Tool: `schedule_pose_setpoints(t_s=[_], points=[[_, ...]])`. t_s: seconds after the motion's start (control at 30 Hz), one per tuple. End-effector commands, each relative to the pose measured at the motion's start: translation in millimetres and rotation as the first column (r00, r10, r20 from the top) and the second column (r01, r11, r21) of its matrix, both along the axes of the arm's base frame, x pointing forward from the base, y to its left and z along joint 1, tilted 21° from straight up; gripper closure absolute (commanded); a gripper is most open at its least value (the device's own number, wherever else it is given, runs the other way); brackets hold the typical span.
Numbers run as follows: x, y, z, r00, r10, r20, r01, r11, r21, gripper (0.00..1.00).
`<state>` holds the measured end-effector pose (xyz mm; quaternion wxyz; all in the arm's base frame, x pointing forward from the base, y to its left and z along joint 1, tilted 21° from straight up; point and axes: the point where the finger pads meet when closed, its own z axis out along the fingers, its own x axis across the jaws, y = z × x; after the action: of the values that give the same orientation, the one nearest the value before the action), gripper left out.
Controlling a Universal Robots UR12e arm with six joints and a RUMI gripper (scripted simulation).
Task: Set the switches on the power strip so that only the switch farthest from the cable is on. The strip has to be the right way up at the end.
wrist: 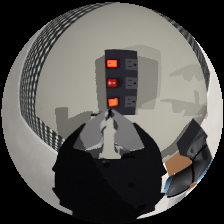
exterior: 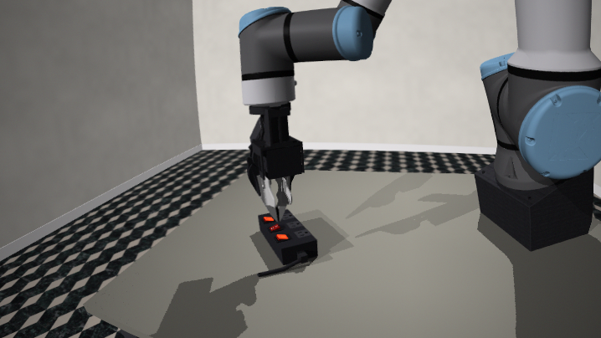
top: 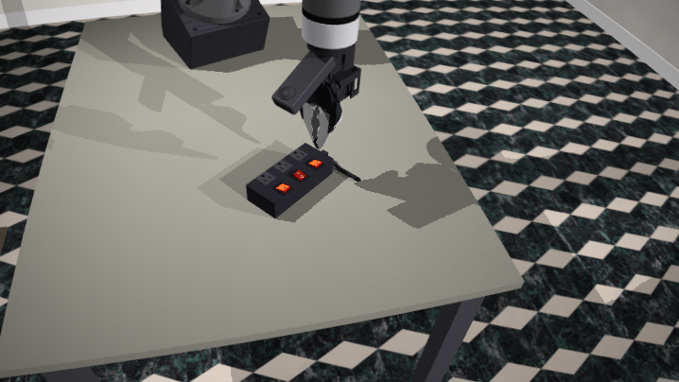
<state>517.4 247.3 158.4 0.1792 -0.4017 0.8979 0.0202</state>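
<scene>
A black power strip (top: pixel 289 178) lies right way up on the grey table, with its three switches facing up. Its cable (top: pixel 346 171) leaves the right end. The switch nearest the cable (top: pixel 315 164) and the farthest one (top: pixel 283 187) glow bright orange. The middle switch (top: pixel 298 175) is darker red. My gripper (top: pixel 322 141) is shut and empty, pointing down a little above the cable end of the strip. In the exterior view the gripper (exterior: pixel 279 213) hangs over the strip (exterior: pixel 287 241). In the wrist view the fingertips sit just short of the nearest switch (wrist: pixel 113 102).
The robot's dark base block (top: pixel 213 28) stands at the back of the table, and also shows in the exterior view (exterior: pixel 533 210). The table's right edge (top: pixel 445 156) is not far from the cable end. A checkered floor lies all around.
</scene>
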Motion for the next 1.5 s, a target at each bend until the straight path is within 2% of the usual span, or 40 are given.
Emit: schedule_pose_setpoints(t_s=[0.0, 0.53, 1.47], points=[[2.1, 1.3, -4.2, 1.0, 0.0, 0.001, 0.0, 1.0, 0.0, 1.0], [7.9, 5.8, -21.2, 1.0, 0.0, 0.001, 0.0, 1.0, 0.0, 1.0], [10.1, 7.4, -27.5, 1.0, 0.0, 0.001, 0.0, 1.0, 0.0, 1.0]])
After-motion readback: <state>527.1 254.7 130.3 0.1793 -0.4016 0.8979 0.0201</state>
